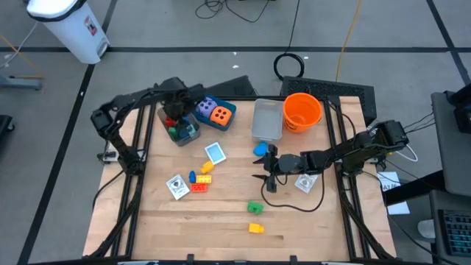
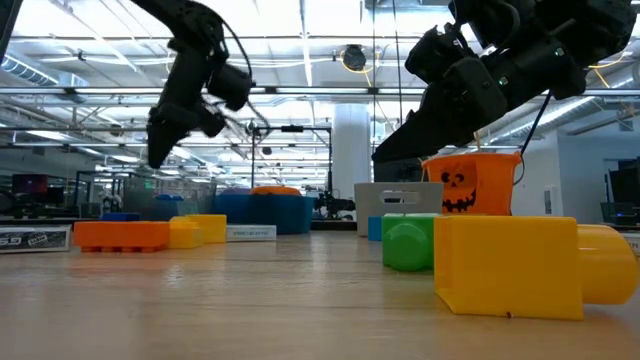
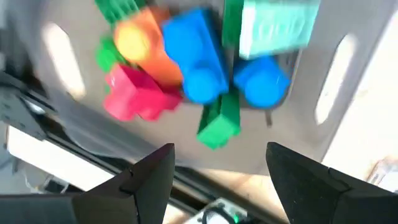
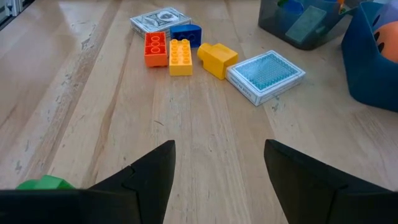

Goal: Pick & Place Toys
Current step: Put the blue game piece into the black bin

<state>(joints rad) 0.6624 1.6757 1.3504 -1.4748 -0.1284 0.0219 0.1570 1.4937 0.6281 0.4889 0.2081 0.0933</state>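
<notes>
Above the small grey bin [image 1: 184, 130] at the worktop's far left, the left gripper [image 3: 219, 171] hangs with its jaws apart and nothing between them. That bin already holds a heap of bricks [image 3: 186, 62]: blue, red, orange and green, with a pale teal piece on top. The heap sits low, so another drop is unlikely to knock one out over the rim.

Right gripper [image 1: 266, 168] waits low at mid-worktop, jaws parted and empty, facing the loose toys: orange brick [image 4: 155, 48], yellow bricks [image 4: 180, 57], a blue brick [image 4: 186, 32] and two cards [image 4: 265, 76]. A sweep toward them could scatter the cluster, since they lie touching.

A clear tray [image 1: 267, 119] beside the orange bucket [image 1: 302, 111] looks empty; the bucket's contents I cannot tell. Two dice [image 1: 214, 112] sit in a blue box just beside the bin.
</notes>
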